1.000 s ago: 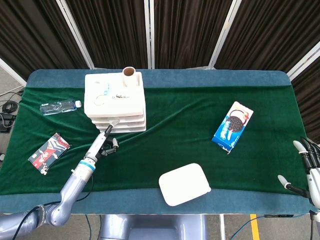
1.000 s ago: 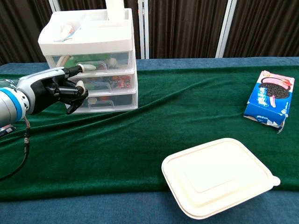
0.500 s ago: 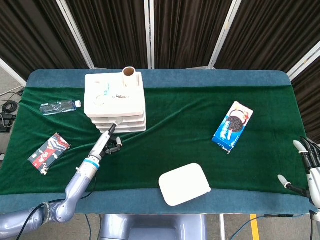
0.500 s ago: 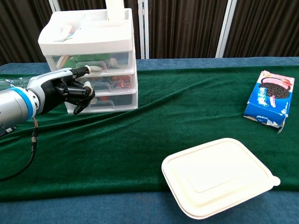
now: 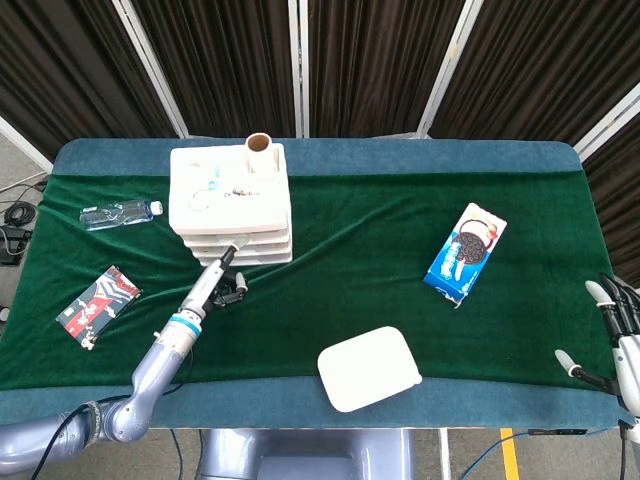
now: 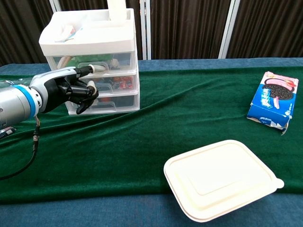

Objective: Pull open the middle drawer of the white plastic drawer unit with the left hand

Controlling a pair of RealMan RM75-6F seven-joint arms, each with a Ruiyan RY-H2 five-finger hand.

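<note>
Since the earlier frames the left hand (image 6: 66, 90) has been carried further toward the white plastic drawer unit (image 6: 90, 61), so that it is now seen directly in front of the drawer fronts at the left of the chest view. Nearest the camera, a white lidded food container (image 6: 222, 178) is seen lying at the lower right of the chest view. The left hand's fingers are curled in with one finger stretched toward the top of the middle drawer (image 6: 111, 85); whether that drawer is actually touched cannot be told. The drawer is seen flush with the others. The right hand (image 5: 612, 335) is found at the lower right edge of the head view, with fingers spread and nothing held. Farther back, an Oreo box (image 6: 273, 99) is seen at the right. A snack packet (image 5: 98, 305) and a water bottle (image 5: 120, 213) are seen at the left of the head view.
</note>
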